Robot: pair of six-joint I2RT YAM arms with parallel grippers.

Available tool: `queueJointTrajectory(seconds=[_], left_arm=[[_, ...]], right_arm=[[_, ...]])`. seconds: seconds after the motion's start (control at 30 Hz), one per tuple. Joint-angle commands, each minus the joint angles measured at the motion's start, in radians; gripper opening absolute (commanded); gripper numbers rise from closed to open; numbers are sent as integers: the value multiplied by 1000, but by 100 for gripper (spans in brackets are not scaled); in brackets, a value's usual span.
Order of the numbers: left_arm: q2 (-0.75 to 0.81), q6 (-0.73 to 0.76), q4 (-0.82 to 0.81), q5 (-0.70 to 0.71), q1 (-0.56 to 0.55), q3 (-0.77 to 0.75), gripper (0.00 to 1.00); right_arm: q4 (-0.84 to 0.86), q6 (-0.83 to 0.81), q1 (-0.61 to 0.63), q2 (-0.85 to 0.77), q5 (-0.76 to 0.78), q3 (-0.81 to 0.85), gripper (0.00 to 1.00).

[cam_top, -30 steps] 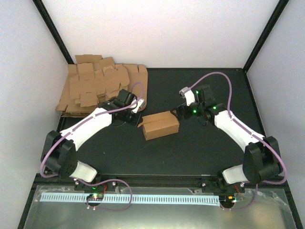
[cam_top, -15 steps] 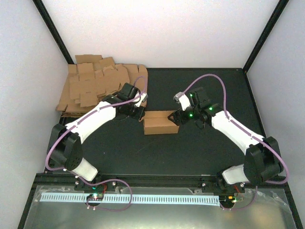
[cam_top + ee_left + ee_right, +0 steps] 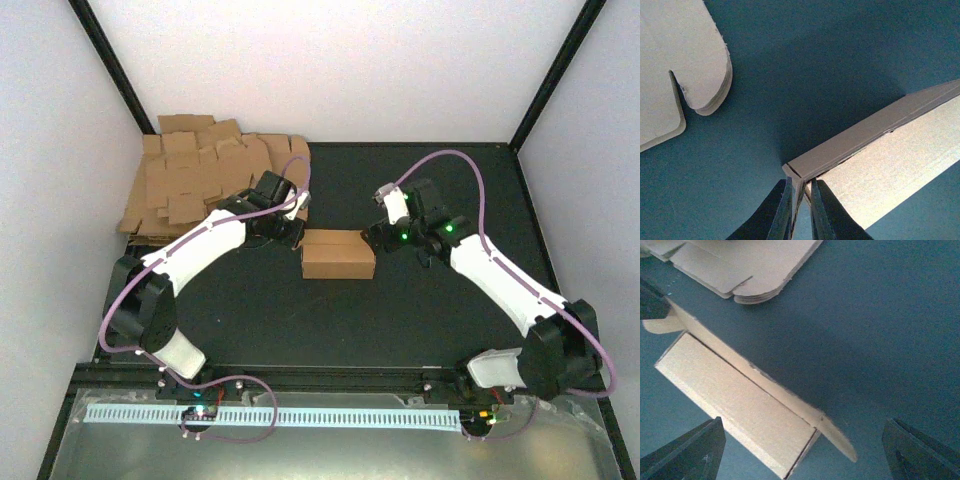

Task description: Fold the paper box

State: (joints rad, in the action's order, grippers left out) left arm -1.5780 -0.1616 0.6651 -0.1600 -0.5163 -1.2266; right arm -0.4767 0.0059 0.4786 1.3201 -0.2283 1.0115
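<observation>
The paper box (image 3: 338, 254) is a small oblong brown carton lying on the black table between the two arms. My left gripper (image 3: 293, 232) is at its left end; in the left wrist view (image 3: 801, 210) its fingers are slightly open around a flap at the box's (image 3: 890, 145) corner. My right gripper (image 3: 381, 236) is open wide just off the box's right end. In the right wrist view the box (image 3: 735, 405) lies between the spread fingers (image 3: 690, 455), with a loose end flap (image 3: 840, 437) sticking out to the right.
A thick pile of flat brown cardboard sheets (image 3: 205, 182) lies at the back left, close behind the left gripper; its rounded edges show in the left wrist view (image 3: 685, 65) and the right wrist view (image 3: 750, 265). White walls enclose the table.
The box has been turned square and shifted slightly toward the back. The left arm moved a little, staying at its left end. The right gripper moved in, then drew back a little.
</observation>
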Motion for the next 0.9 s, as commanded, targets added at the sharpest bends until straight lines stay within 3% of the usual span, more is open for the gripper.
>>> queueJointTrajectory(seconds=[0.0, 0.37, 0.57, 0.87], left_arm=[[-14, -3, -40, 35, 2, -38, 13], [-28, 6, -54, 35, 1, -51, 14], [-15, 5, -56, 29, 2, -40, 14], [9, -16, -71, -7, 1, -8, 15]], right_arm=[[-86, -17, 4, 87, 86, 104, 89], [-184, -32, 3, 210, 77, 172, 82], [-157, 27, 2, 209, -4, 127, 61], [-121, 124, 3, 172, -26, 63, 40]])
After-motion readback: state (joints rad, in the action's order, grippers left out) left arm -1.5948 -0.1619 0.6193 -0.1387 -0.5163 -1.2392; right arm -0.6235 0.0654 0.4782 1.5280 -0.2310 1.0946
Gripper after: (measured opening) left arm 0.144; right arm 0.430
